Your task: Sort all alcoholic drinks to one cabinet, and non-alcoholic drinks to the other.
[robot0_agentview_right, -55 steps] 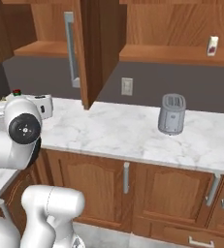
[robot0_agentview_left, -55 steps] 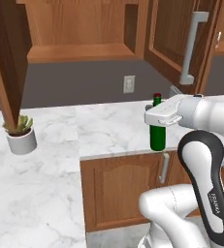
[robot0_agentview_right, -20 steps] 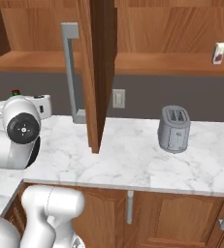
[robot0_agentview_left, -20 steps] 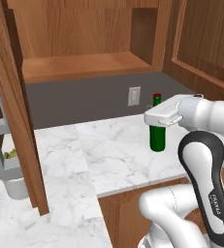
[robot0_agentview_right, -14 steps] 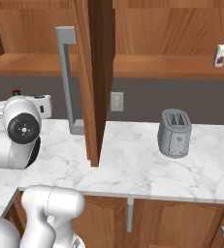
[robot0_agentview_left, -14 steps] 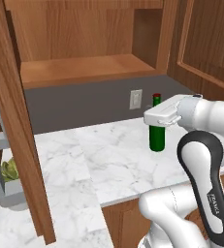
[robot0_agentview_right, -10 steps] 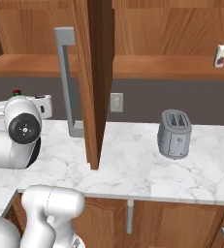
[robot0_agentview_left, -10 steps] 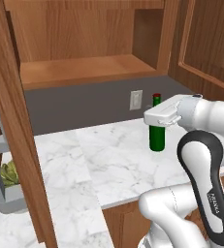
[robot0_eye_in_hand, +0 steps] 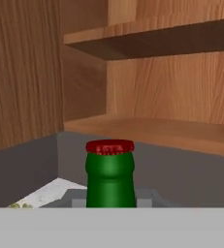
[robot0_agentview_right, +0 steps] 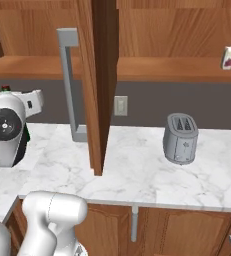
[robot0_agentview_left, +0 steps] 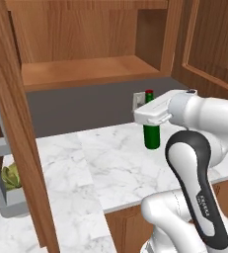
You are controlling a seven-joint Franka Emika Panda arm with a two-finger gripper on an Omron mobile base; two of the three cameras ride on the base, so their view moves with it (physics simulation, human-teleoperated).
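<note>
**A:** Start with the left base view. What has the gripper [robot0_agentview_left: 152,117] got?

**B:** It's pinched on the green bottle [robot0_agentview_left: 151,136], just under the red cap [robot0_agentview_left: 149,92]. The bottle is upright, with its base low over the marble counter [robot0_agentview_left: 110,168]; I cannot tell whether it touches. The white hand covers the neck, so the fingers themselves are hidden.

**A:** And around the hand?

**B:** Above and behind it is the open cabinet [robot0_agentview_left: 86,69], its wooden shelf bare. A wall outlet [robot0_agentview_left: 137,101] sits just behind the bottle, on the grey backsplash. Far off to the hand's left, past an open cabinet door [robot0_agentview_left: 21,148], a plant [robot0_agentview_left: 11,177] sits in a grey pot.

**A:** Right base view?

**B:** The arm's round white joint hides most of it. The cap [robot0_agentview_right: 6,88] peeks above the hand and a sliver of the dark bottle [robot0_agentview_right: 23,145] shows beneath the joint. Well to the hand's right, beyond another open door [robot0_agentview_right: 94,85] with a long grey handle [robot0_agentview_right: 69,80], the toaster [robot0_agentview_right: 180,138] stands on the counter. Farther right and higher, a small white carton [robot0_agentview_right: 228,58] with a red mark stands on the other cabinet's shelf.

**A:** The hand view?

**B:** The bottle [robot0_eye_in_hand: 110,181] rises dead centre, straight ahead of the hand, cap [robot0_eye_in_hand: 109,147] on top, neck upright. Behind it is the grey backsplash, then the cabinet's shelf [robot0_eye_in_hand: 152,130] higher up, and another shelf above that.
</note>
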